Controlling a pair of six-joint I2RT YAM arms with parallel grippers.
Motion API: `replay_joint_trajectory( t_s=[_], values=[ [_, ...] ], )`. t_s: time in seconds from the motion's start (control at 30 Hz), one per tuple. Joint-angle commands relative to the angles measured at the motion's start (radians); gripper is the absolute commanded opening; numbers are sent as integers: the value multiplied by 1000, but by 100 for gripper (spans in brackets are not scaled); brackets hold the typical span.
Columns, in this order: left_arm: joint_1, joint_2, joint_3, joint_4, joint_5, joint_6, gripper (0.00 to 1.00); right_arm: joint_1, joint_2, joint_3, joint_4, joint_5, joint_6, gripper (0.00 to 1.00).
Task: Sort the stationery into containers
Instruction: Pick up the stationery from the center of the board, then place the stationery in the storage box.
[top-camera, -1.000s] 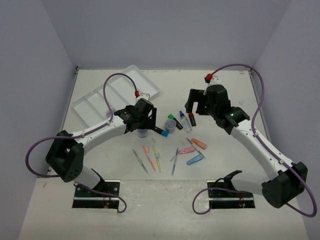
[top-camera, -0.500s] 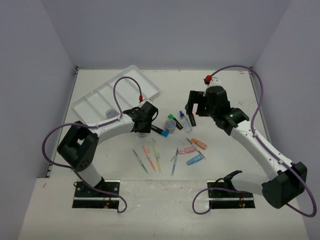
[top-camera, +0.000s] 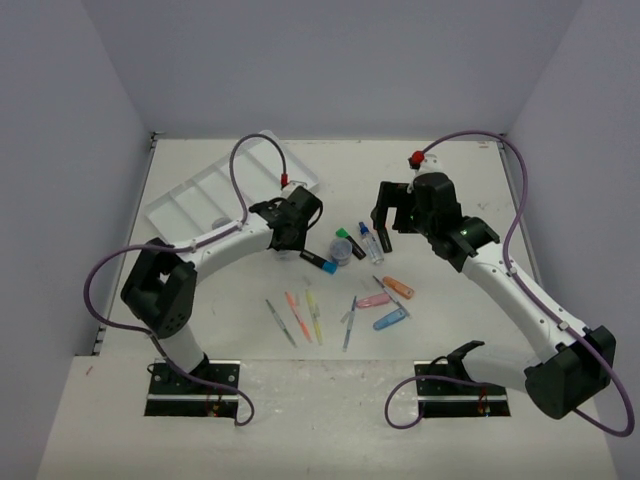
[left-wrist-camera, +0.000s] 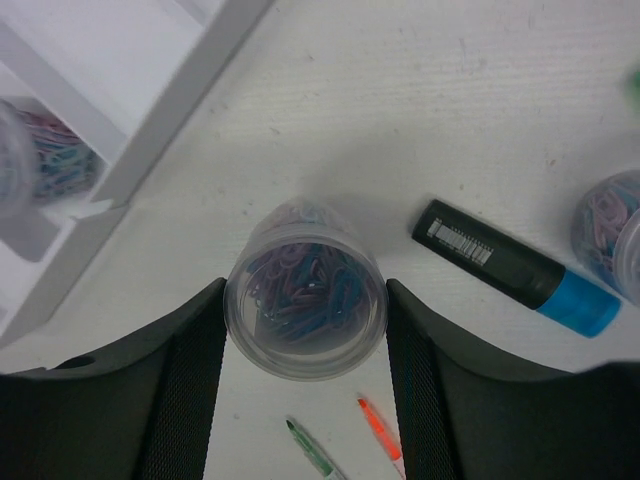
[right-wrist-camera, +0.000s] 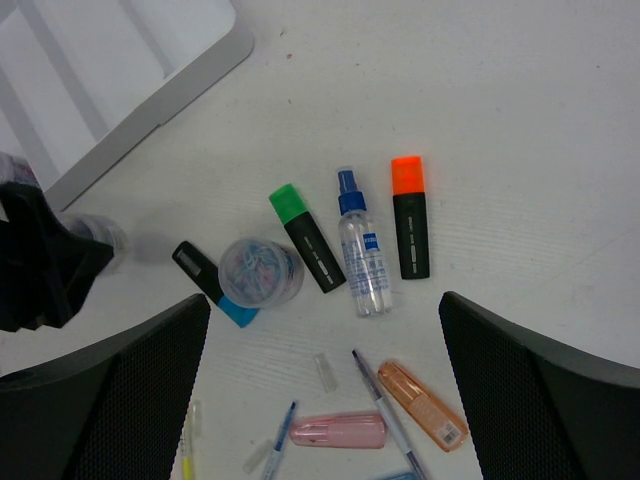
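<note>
Jar (left-wrist-camera: 305, 305) of clips sits clamped in left pincer (left-wrist-camera: 305, 293) just beside tray (left-wrist-camera: 170, 110) edge; right pincer (right-wrist-camera: 322, 300) gapes wide.

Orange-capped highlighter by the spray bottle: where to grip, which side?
Come straight down and pinch the orange-capped highlighter across its black barrel, about mid-length. It lies flat on the table, long sides exposed; the gap to the spray bottle beside it looks enough for one finger.

Upright clear jar (left-wrist-camera: 305, 300) of paper clips was pinched in the left gripper (left-wrist-camera: 305, 330), just beside the white tray (left-wrist-camera: 170, 100); pastel pens (top-camera: 300, 315) lay scattered.
</note>
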Motion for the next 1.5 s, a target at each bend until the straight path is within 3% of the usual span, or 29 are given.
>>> replay_joint_trajectory(
  t_s=[0.0, 0.2, 0.43, 0.77, 1.07, 1.47],
  values=[
    [176, -128, 156, -55, -126, -26, 0, -2, -26, -8, 28, 24, -16, 99],
    [488, -171, 187, 72, -43, -71, 0, -2, -35, -24, 51, 3, -28, 99],
    [685, 95, 347, 92, 109, -58, 0, -2, -36, -49, 81, -39, -20, 99],
    [768, 297, 489, 103, 128, -31, 0, -2, -24, -52, 96, -78, -20, 99],
    [799, 386, 448, 118, 167, -30, 3, -2, -9, -50, 100, -87, -20, 99],
    [787, 290, 465, 133, 264, -6, 85, 0, 0, -44, 90, -98, -26, 99]
  ],
)
